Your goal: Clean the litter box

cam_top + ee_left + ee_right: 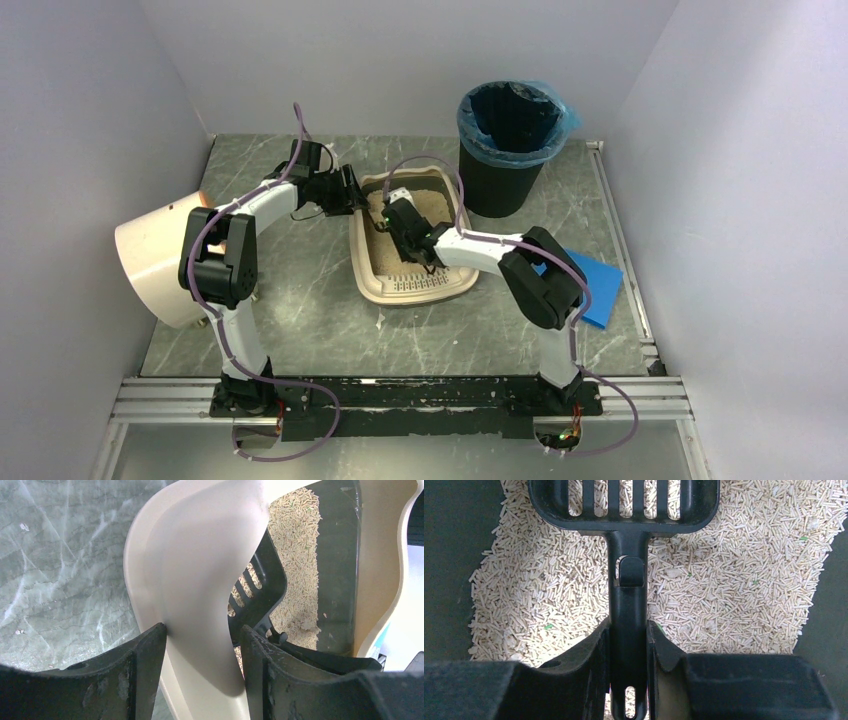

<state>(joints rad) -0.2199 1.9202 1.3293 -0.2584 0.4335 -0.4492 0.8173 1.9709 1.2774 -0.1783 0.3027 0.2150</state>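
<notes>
The beige litter box [420,290] lies mid-table, with pale pellet litter [734,580] inside. My left gripper [352,192] is shut on the box's left wall. In the left wrist view the curved beige rim [200,570] fills the gap of the left gripper [202,632], and both fingers touch it. My right gripper [408,226] hovers inside the box, shut on the handle of a black slotted scoop [628,595]. The scoop head [624,515] rests over the litter, and it also shows in the left wrist view as the black scoop [262,587].
A black round bin with a blue liner [512,150] stands just behind and to the right of the box. A cream drum [160,258] lies at the left wall. A blue flat piece [597,287] sits near the right arm. Walls close in three sides.
</notes>
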